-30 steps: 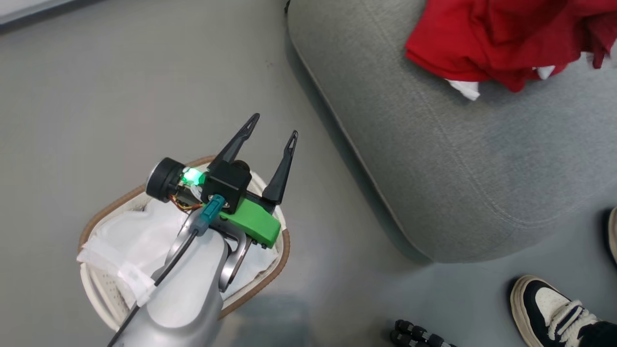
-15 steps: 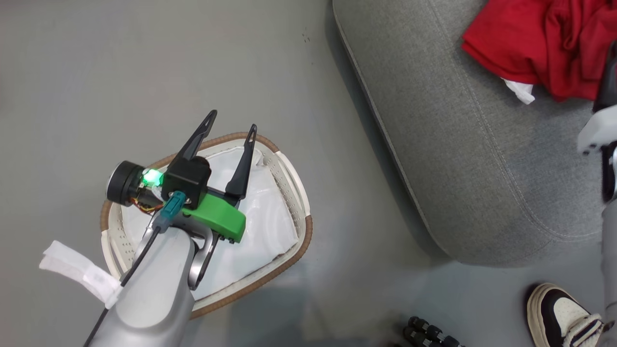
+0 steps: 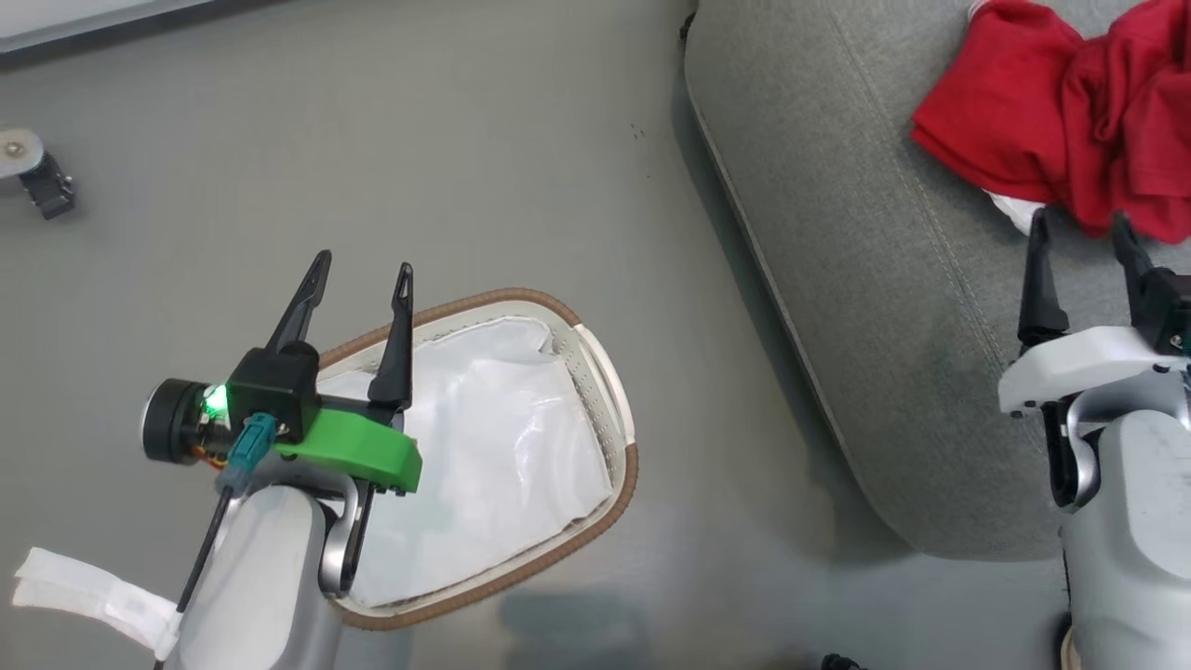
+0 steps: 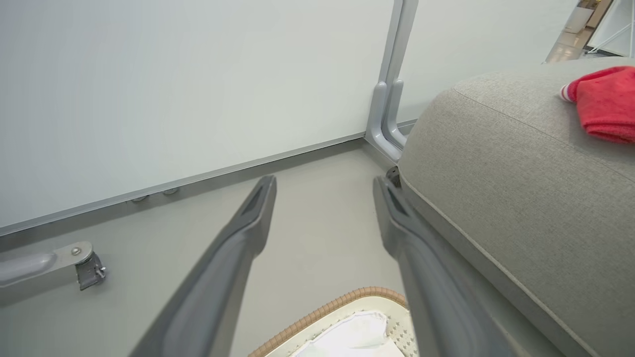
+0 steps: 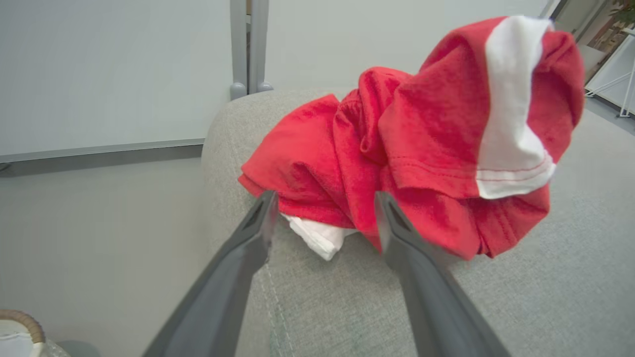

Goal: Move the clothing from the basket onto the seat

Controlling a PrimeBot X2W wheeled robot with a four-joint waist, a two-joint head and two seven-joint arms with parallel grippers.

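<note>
The bright red fabric garment point(image 3: 1051, 158) with white panels lies on the grey woven seat cushion point(image 3: 884, 307), far right. The right hand point(image 3: 1079, 221), released, points at its near edge. The left hand point(image 3: 363, 263), also released, hovers over the oval off-white basket point(image 3: 633, 465), well apart.

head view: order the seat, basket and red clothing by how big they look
1. seat, largest even though the frame cuts it off
2. basket
3. clothing, smallest as seen, but partly out of frame
</note>
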